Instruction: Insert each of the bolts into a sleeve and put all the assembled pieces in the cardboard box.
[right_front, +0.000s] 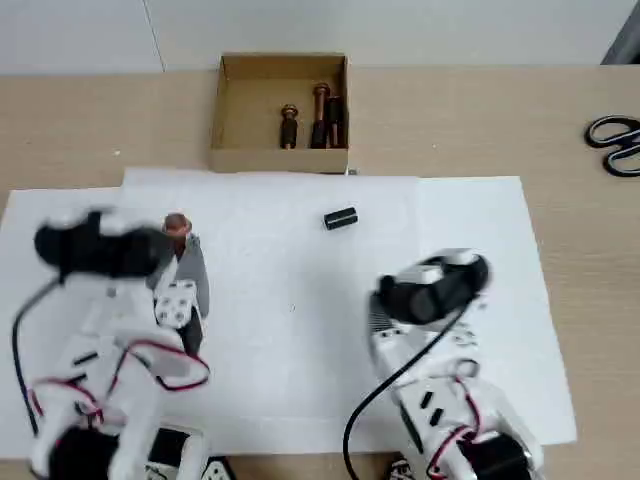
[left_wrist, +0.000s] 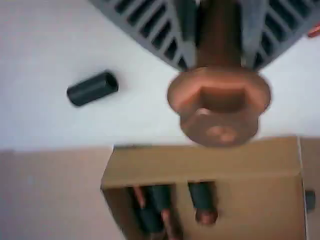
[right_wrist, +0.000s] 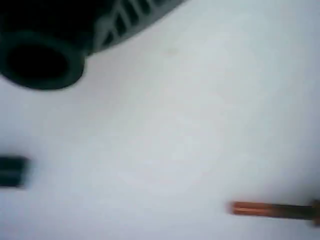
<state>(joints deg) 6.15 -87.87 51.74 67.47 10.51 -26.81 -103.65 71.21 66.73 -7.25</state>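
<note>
Gripping bolt (left_wrist: 218, 107) in left pincer (left_wrist: 218, 35), sleeve (right_wrist: 37, 60) in right pincer (right_wrist: 65, 30); bring shank tip square to bore near centre of high view, feed slowly, avoid cocking.

A large white sheet of paper (right_front: 300, 330) lies flat across the near part of a light wooden tabletop (right_front: 450, 110), while a pair of black-handled scissors (right_front: 615, 143) rests on the bare wood well off to the sheet's far right, near the table's edge.

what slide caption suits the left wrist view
Left tool holds a copper bolt; black sleeve and cardboard box beyond.
</note>
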